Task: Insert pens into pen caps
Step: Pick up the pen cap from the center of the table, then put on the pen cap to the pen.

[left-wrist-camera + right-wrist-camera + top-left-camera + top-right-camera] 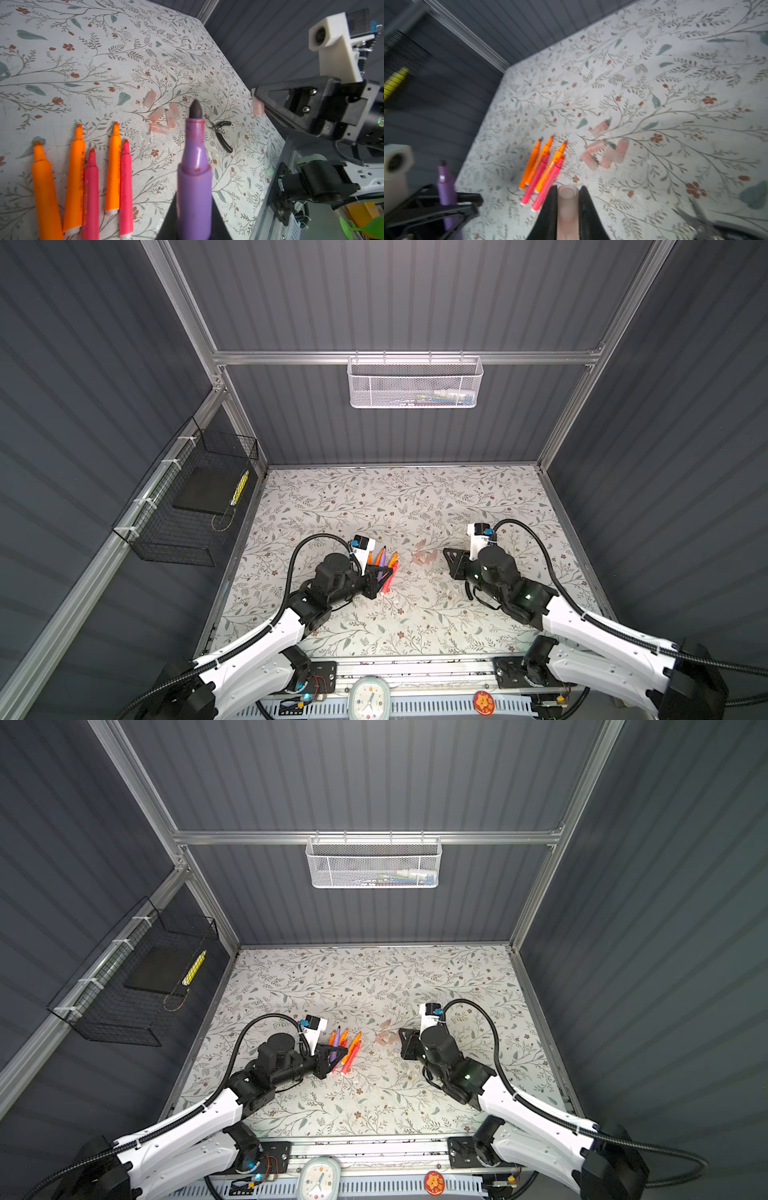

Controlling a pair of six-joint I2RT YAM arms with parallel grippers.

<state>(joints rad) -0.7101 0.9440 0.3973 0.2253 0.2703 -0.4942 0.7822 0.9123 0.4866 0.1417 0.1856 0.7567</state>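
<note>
Purple pen (194, 158) clamped in left end effector (194, 199), dark tip pointing outward. One pen cap (568, 209) pinched in right end effector (568, 188). Five orange and pink pens (91, 182) lie side by side on surface (83, 72); loose caps (170, 118) clustered nearby, pliers (221, 133) beside them.

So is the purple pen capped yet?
Uncapped. The purple pen has a bare dark tip; the right gripper holds a cap apart.

Three orange pens (75, 166), two pink pens (125, 187), one purple pen (195, 176), apparently six pen caps (160, 127), one pliers (224, 143)
</note>
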